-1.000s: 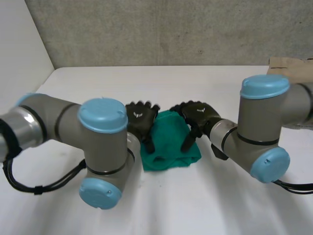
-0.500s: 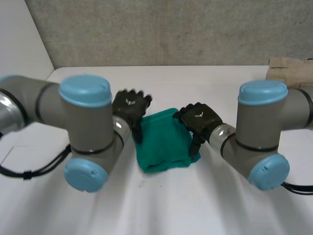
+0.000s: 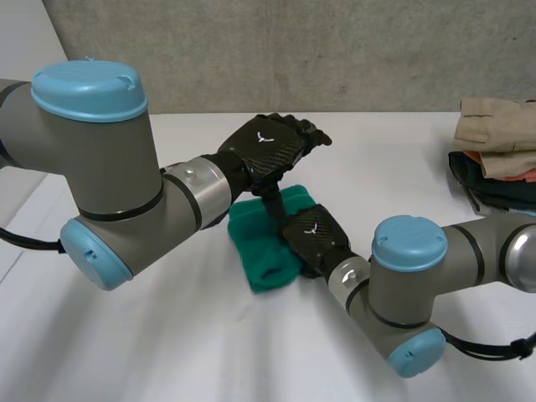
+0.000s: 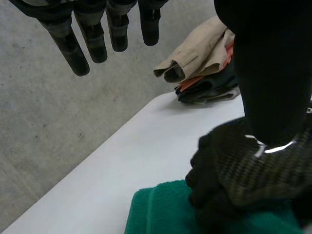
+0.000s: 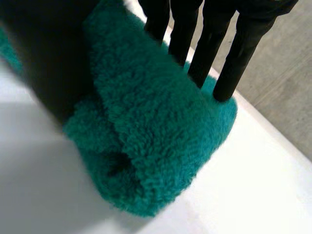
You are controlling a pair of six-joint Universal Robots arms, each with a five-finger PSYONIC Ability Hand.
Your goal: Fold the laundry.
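Folded green towel (image 3: 256, 244) sits mid-table (image 3: 209, 343), looks soft, light and squishy, right hand (image 3: 314, 236) flat-fingered on its edge, left hand (image 3: 270, 149) hovering open above, so I'd grab the thick fold.

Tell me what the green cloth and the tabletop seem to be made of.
The green cloth looks like a thick, soft pile fabric, probably terry or fleece: its surface is fuzzy and its folded edges are plump. The tabletop looks smooth, white and matte, perhaps laminate or painted board; no grain shows.
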